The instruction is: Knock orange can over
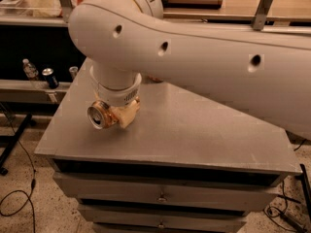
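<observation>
The orange can (pixel 100 116) lies on its side with its silver top facing the camera. It sits in my gripper (pixel 115 116), just above the left front part of the grey table (pixel 194 130). The gripper hangs below the white wrist (pixel 115 89), and its tan fingers (pixel 126 115) are shut around the can's body. The large white arm (pixel 204 57) crosses the view from the upper right and hides the back of the table.
A low shelf to the left holds a water bottle (pixel 30 69), a dark blue can (pixel 49 77) and a silver can (pixel 73 72). The table's left edge is close to the gripper. Drawers (pixel 160 195) sit below the tabletop. Cables lie on the floor.
</observation>
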You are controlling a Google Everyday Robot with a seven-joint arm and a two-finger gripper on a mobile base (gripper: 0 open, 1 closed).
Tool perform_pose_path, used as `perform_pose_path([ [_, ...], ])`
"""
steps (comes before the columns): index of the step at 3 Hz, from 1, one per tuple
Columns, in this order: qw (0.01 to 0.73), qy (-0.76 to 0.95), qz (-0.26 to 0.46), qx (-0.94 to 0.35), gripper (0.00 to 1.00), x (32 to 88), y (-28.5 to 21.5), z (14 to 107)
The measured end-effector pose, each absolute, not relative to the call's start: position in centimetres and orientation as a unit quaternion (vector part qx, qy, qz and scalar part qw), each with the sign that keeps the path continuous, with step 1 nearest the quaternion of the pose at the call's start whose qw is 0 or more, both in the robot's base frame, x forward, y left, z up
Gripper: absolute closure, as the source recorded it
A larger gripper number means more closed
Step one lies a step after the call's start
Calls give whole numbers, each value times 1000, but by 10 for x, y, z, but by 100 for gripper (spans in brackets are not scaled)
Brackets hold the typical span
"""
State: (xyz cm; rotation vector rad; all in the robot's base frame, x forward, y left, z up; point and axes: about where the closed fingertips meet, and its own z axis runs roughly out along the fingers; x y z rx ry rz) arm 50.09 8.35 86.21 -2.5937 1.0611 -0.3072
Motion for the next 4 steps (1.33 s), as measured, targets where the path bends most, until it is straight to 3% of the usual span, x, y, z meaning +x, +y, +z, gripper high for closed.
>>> perform_pose_path([
  [1, 144, 362, -101, -915, 82, 501, 94, 855],
  [4, 101, 351, -97, -926, 12, 505, 107, 840],
])
